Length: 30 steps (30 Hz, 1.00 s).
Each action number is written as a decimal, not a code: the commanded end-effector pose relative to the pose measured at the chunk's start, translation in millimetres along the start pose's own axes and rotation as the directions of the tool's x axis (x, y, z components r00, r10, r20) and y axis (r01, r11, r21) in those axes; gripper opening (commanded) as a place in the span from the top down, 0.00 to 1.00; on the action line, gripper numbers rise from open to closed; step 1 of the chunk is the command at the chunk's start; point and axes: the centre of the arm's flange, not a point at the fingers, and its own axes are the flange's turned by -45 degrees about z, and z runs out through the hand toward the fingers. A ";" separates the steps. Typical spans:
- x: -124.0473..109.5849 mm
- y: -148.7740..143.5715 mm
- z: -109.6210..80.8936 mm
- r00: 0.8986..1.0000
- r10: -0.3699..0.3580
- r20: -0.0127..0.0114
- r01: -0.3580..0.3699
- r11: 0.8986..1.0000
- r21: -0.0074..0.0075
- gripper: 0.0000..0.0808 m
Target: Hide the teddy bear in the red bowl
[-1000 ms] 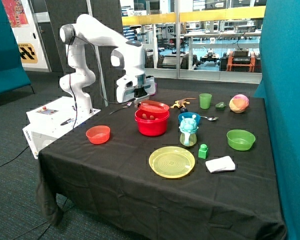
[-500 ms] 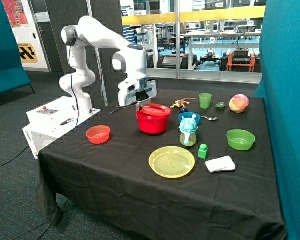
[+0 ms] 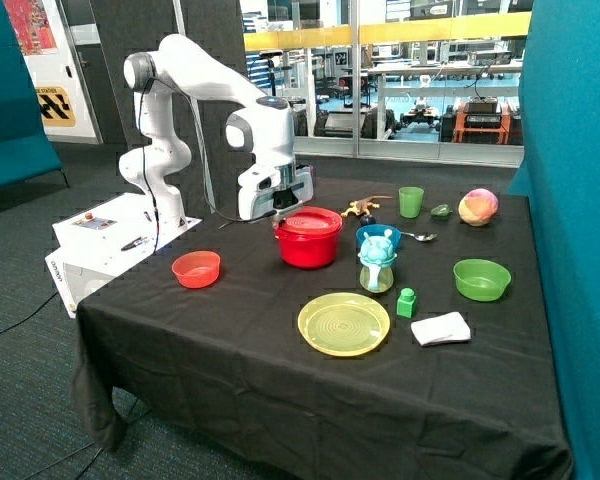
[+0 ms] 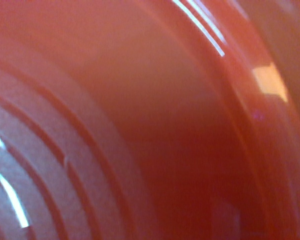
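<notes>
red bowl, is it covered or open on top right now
Covered: a red plate lies flat across the red bowl, hiding its inside. The gripper is at the plate's edge.

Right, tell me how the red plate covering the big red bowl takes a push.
The flat red plastic plate looks thin and stiff, so probably light. It only rests on the deep red plastic bowl, glossy too, so a sideways push may slide it off. The tool sits at its rim.

The red plate [image 3: 308, 220], earlier tilted above the red bowl [image 3: 307, 247], now lies flat on its rim, covering the teddy bear.
</notes>
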 end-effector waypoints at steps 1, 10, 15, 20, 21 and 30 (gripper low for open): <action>-4.8 -1.7 7.4 1.000 -0.015 -0.007 0.015 1.000 0.000 0.07; -6.1 -1.1 10.9 1.000 -0.017 -0.007 0.017 1.000 0.000 0.00; -7.0 -2.7 11.1 1.000 -0.024 -0.007 0.024 1.000 -0.001 0.00; -9.2 -5.8 10.2 0.999 -0.036 -0.007 0.036 0.999 -0.001 0.00; -9.4 -6.2 10.1 0.999 -0.036 -0.007 0.036 0.999 -0.001 0.00; -16.8 -16.2 8.9 0.998 -0.062 -0.007 0.062 0.998 -0.001 0.94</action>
